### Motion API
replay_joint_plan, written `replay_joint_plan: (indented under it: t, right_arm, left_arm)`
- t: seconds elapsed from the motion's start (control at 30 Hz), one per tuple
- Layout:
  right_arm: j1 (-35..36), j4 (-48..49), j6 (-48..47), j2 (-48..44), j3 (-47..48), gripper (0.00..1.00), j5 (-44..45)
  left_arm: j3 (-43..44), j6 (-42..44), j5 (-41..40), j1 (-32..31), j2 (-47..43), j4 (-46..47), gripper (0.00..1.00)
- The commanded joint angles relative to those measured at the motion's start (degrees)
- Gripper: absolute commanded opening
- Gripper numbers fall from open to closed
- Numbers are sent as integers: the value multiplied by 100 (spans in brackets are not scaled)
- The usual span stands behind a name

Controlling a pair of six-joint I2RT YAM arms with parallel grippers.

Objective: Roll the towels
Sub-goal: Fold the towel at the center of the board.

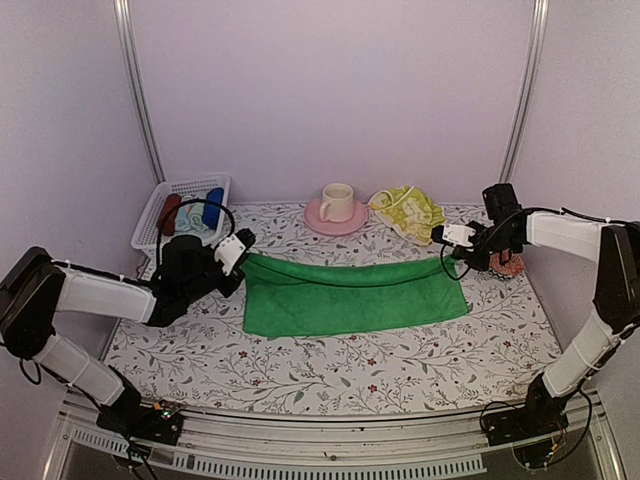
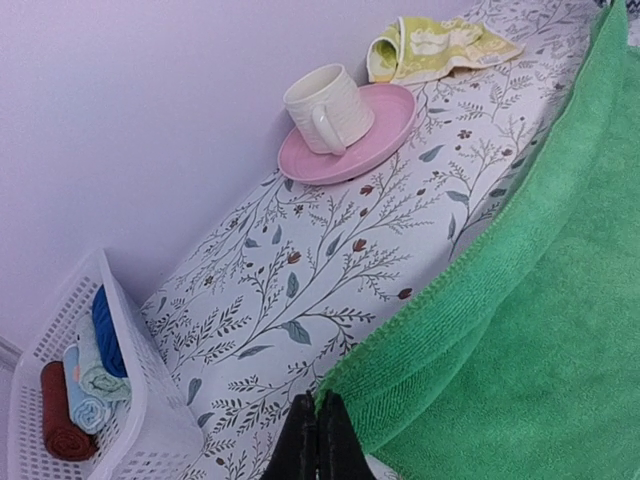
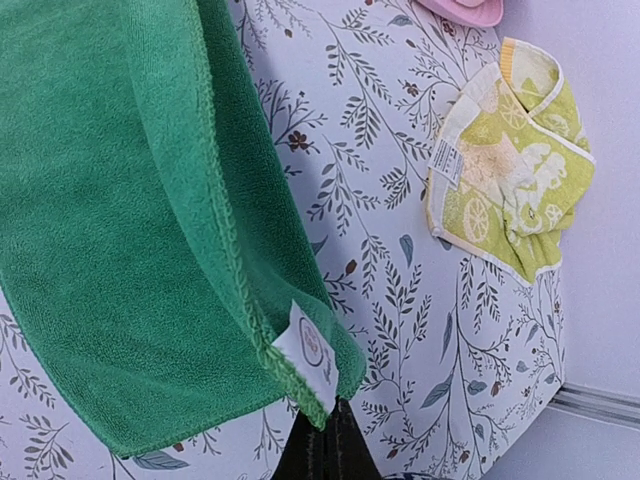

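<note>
The bright green towel lies spread across the middle of the patterned table, its far edge lifted and stretched between the two grippers. My left gripper is shut on the towel's far left corner. My right gripper is shut on the far right corner, beside the white label. In the wrist views the left gripper and right gripper both show their black tips pressed together at the towel's hem. The pale yellow printed towel lies crumpled at the back right, apart from both grippers.
A cream cup stands on a pink saucer at the back centre. A white basket at the back left holds dark red, pale blue and deep blue rolls. A small reddish object sits behind the right gripper. Walls close in on three sides.
</note>
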Motion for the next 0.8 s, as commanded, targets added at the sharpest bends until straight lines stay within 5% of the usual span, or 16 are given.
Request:
replay_joint_plan:
  t: [0.0,0.77]
  right_arm:
    - [-24,10,-292,-317,-325,2,-285]
    - [-18,175,-766,-1297,-1706,2,-380]
  left_arm:
    - [-242,265,511,-84,-319,180,0]
    - [-546,124,-143,-923,-644,-1011,0]
